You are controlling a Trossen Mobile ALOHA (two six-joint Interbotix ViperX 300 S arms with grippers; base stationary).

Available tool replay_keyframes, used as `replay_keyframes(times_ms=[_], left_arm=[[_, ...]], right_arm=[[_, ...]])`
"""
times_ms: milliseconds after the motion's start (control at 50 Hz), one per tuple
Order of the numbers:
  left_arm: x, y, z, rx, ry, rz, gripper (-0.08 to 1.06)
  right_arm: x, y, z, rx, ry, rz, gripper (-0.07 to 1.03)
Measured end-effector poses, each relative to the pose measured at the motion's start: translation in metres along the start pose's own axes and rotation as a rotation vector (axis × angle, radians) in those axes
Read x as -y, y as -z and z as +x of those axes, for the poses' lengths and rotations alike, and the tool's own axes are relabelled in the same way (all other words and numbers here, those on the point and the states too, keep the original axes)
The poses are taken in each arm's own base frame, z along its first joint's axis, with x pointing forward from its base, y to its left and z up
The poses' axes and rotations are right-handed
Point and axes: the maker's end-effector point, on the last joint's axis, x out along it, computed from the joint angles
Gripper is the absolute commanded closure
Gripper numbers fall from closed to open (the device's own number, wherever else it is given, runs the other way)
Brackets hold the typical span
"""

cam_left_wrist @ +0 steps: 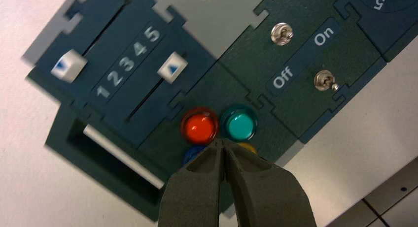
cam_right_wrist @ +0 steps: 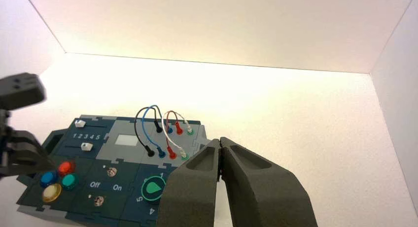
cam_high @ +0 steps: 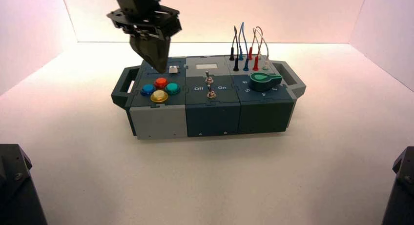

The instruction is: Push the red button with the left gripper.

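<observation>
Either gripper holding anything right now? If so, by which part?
Nothing is held. The left gripper is shut on itself, above the box's button cluster beside the red button. The right gripper is also shut and empty, away from the box.

In the left wrist view the left pincer (cam_left_wrist: 223,144) covers most of the blue button (cam_left_wrist: 193,152) and the yellow button (cam_left_wrist: 248,147). The high view's top edge cuts off the left arm (cam_high: 134,0), and the pincer hides the box's far left slider track (cam_high: 146,64).
</observation>
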Motion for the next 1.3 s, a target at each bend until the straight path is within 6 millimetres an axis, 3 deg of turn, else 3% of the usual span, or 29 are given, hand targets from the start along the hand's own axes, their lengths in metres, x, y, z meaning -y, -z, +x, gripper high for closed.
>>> replay_keyframes(times_ms=[560, 1300], left_arm=[[-0.003, -0.010, 0.004, -0.002, -0.003, 0.024, 1.01], [-0.010, 0.007, 0.025, -0.123, -0.018, 0.068, 1.01]], right_arm=[[0.000, 0.000, 0.000, 0.000, 0.001, -0.001, 0.99], [0.000, 0.000, 0.000, -0.001, 0.002, -0.003, 0.99]])
